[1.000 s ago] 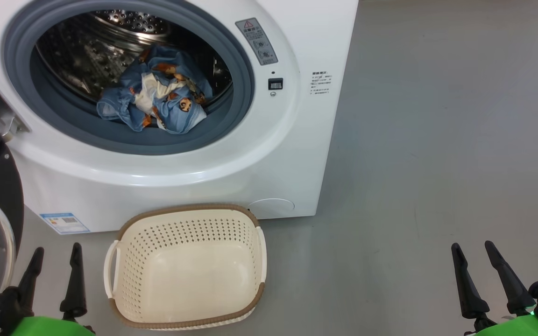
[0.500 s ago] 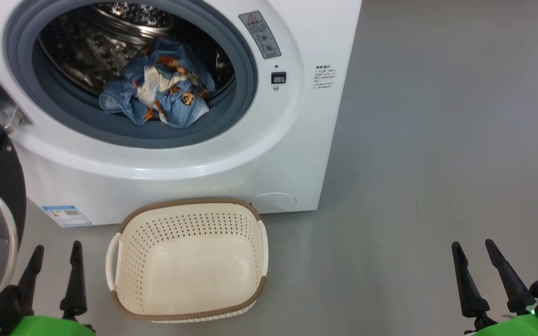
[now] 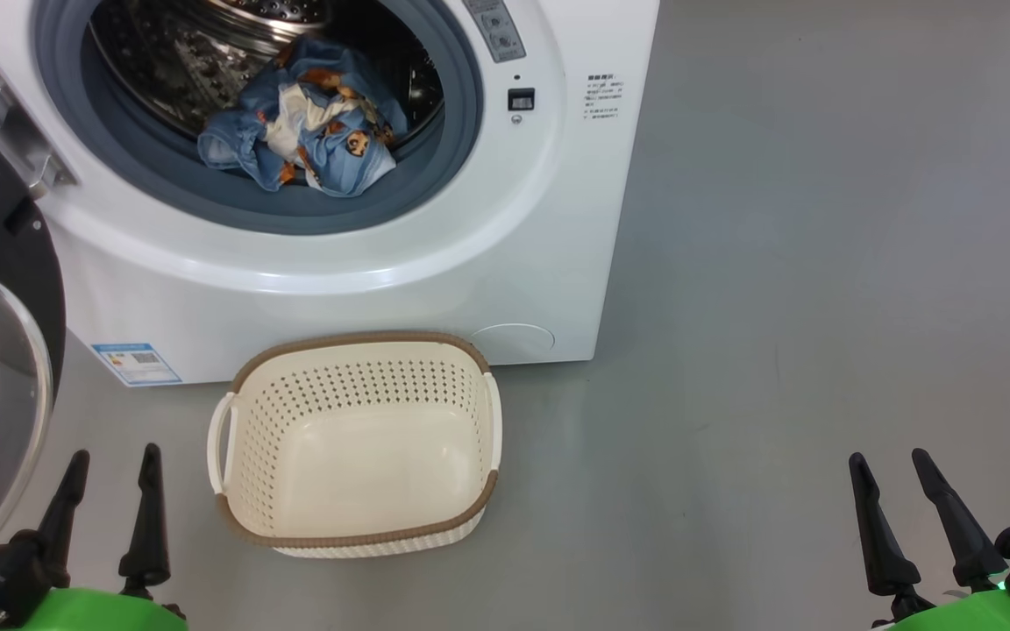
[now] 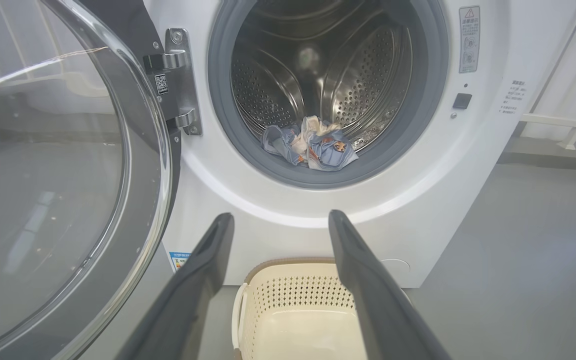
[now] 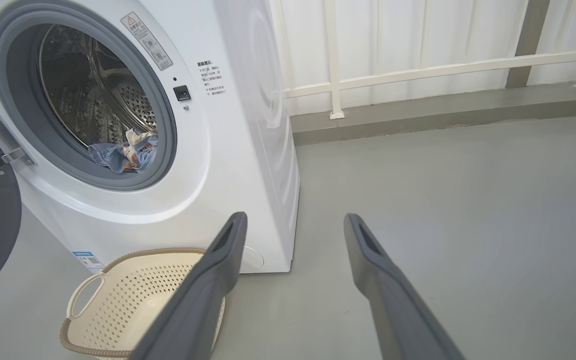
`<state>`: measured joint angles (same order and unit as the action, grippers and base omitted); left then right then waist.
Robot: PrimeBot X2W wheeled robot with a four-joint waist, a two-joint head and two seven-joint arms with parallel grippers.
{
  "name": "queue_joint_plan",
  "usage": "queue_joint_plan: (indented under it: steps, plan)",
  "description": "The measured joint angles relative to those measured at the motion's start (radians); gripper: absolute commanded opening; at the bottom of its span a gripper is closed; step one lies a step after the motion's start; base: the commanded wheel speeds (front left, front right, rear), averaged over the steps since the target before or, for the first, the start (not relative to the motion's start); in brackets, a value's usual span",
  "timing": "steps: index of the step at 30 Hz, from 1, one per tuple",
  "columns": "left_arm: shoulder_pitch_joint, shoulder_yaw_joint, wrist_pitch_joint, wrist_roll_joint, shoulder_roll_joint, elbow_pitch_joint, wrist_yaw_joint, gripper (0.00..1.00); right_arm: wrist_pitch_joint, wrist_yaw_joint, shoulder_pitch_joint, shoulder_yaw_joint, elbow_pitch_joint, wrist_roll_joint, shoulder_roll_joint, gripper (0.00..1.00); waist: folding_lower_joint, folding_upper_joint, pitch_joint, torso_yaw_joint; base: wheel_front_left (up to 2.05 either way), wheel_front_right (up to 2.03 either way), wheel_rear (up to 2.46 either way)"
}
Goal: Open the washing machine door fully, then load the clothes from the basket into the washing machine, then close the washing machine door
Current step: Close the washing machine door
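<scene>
Okay, washing machine [image 3: 505,263] is loaded: washing machine door [image 3: 5,280] swung wide to my left, basket [image 3: 356,337] on the floor [image 3: 777,307] just before it looks empty, clothes [image 3: 312,131] heaped at the front lip of the drum [image 3: 172,70]. I'd call loading done, door closing next. Left gripper [image 3: 116,452] near the door, fingers [image 3: 147,513] apart, nothing held; right gripper [image 3: 887,456] likewise, well off right. Next move: left arm round the door's outer face, push shut (watch cloth on the gasket [image 3: 295,215]). Left wrist view gives hinge [image 4: 178,80] whole but crops the glass bowl [image 4: 43,175]; head view crops it too.
</scene>
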<state>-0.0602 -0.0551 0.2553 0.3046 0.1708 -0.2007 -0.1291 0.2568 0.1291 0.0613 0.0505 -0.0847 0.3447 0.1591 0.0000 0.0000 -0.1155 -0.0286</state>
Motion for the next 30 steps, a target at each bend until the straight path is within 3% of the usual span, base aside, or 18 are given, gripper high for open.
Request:
queue_joint_plan:
  steps: [12,30]
  plan:
    - [0.0,0.006,0.0,0.0,-0.021,0.013,0.0,1.0,0.0,0.0,0.0,-0.003,0.004,0.0,0.004,1.0,0.0,0.0,0.0,0.043,0.0,0.0,0.0]
    - [0.055,-0.059,0.0,-0.002,-0.1,0.027,0.0,1.0,0.0,0.0,-0.032,-0.087,-0.021,0.0,0.048,1.0,0.0,0.0,0.017,0.209,0.0,0.0,0.0]
